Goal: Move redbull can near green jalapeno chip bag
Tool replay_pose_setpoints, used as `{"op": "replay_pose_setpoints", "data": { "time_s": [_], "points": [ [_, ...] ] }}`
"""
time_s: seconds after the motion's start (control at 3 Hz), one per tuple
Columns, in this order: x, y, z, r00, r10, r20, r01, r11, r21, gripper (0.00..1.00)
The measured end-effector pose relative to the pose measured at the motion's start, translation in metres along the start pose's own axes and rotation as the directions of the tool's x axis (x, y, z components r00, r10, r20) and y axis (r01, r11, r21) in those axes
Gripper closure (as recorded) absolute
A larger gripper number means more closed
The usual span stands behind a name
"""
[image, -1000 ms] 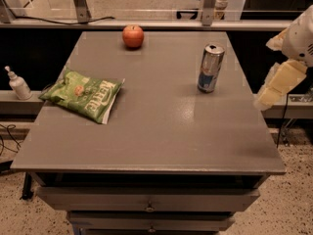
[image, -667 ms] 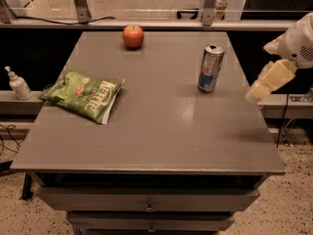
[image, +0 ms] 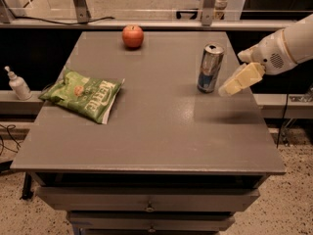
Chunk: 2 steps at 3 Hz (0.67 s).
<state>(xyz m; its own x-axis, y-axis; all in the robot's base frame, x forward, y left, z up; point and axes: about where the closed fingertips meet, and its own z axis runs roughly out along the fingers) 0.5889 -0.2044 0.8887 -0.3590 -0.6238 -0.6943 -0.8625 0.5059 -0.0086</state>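
Note:
The redbull can (image: 211, 68), slim, silver and blue with a pull-tab top, stands upright on the right half of the grey table (image: 156, 131). The green jalapeno chip bag (image: 82, 94) lies flat near the table's left edge, well apart from the can. My gripper (image: 234, 83), cream-coloured on a white arm, comes in from the right and hovers just right of the can, a small gap from it, above the table's right side. It holds nothing.
A red apple (image: 132, 36) sits at the table's back edge, left of the can. A white pump bottle (image: 18, 84) stands on a ledge left of the table. Metal frame legs (image: 208, 4) stand behind the table. Drawers are below the front edge.
My gripper has moved left from beyond the table's right edge to just beside the can. The can, bag and apple have not moved.

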Motion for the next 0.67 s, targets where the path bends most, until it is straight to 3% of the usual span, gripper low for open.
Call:
{"op": "replay_pose_setpoints", "data": {
  "time_s": [0.33, 0.67],
  "points": [
    [-0.021, 0.001, 0.037, 0.994, -0.021, 0.107, 0.029, 0.9969, -0.073, 0.00],
    [-0.043, -0.003, 0.060, 0.979, -0.055, 0.195, 0.077, 0.9915, -0.105, 0.16]
  ]
}}
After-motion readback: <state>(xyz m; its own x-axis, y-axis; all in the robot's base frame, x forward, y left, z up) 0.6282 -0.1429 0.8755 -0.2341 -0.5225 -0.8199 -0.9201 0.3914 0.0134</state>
